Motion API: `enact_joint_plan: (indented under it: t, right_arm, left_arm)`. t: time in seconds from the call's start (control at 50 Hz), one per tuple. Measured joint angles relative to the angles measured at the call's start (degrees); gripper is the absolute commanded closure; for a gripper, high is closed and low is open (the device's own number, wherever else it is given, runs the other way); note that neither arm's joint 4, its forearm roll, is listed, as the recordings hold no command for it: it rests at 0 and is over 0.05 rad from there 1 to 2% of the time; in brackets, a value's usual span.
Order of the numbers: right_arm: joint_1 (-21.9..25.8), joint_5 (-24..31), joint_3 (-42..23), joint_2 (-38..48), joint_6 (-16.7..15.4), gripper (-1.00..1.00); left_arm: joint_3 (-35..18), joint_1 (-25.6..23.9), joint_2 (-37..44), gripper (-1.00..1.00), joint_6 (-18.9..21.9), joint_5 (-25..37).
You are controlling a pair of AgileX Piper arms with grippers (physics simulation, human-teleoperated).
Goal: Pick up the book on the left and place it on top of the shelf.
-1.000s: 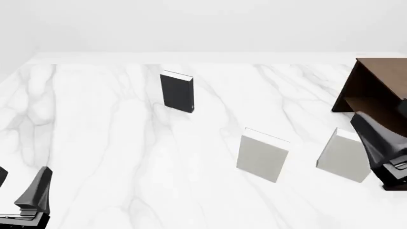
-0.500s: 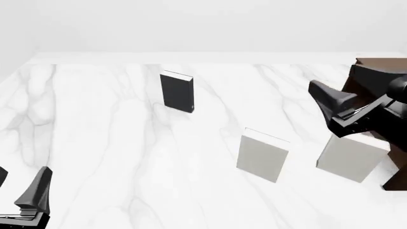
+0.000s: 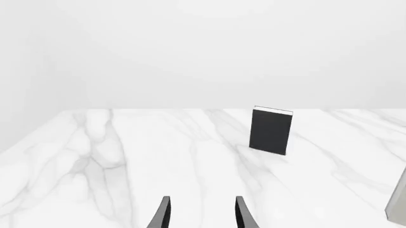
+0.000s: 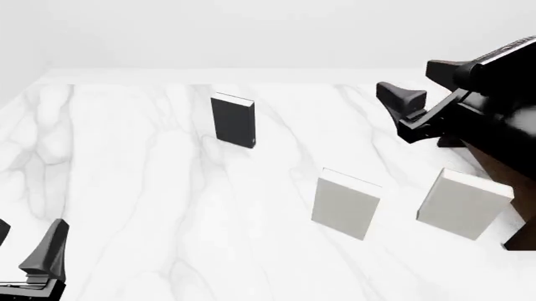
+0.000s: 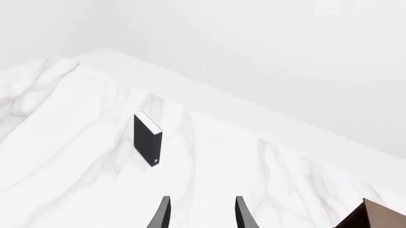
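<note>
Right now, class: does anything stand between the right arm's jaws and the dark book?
Nothing visible does. Only bare marble table lies between the right gripper and the book; both grey books stand nearer the camera.

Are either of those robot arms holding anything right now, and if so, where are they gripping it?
Nothing is held. Both wrist views show an empty gap between the fingers of the left tool and the right tool, and the dark book stands alone on the table.

Charcoal-black book [image 4: 233,120], white page edge; two grey-white books [image 4: 345,204]; dark brown shelf [image 4: 503,169]; white grey-veined marble table [image 4: 150,188].
</note>
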Motion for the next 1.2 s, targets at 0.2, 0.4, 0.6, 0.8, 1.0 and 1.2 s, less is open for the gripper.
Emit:
enact_joint_plan:
  t: [0.2,0.4,0.6,0.8,1.0,1.2]
  right_arm:
    - [0.82,-1.84,-7.39,11.51,-0.19,-1.00]
    - [1.18,-2.95,-12.63,19.65,-0.38,-1.00]
    - [1.59,-3.50,-16.28,25.19,-0.15,-1.00]
    - [1.72,-4.40,-18.40,29.45,0.19,-1.00]
    - [1.62,-4.87,-20.33,33.34,0.17,-1.00]
    - [1.62,-5.22,-22.26,36.98,-0.12,-1.00]
  left_arm:
    - [0.00,0.00,0.00,-1.00,0.00,0.00]
    - [0.00,0.00,0.00,-1.00,0.00,0.00]
    - [0.00,0.00,0.00,-1.00,0.00,0.00]
    - [0.00,0.00,0.00,-1.00,0.00,0.00]
    - [0.00,0.00,0.00,-1.00,0.00,0.00]
    - [0.00,0.00,0.00,-1.00,0.00,0.00]
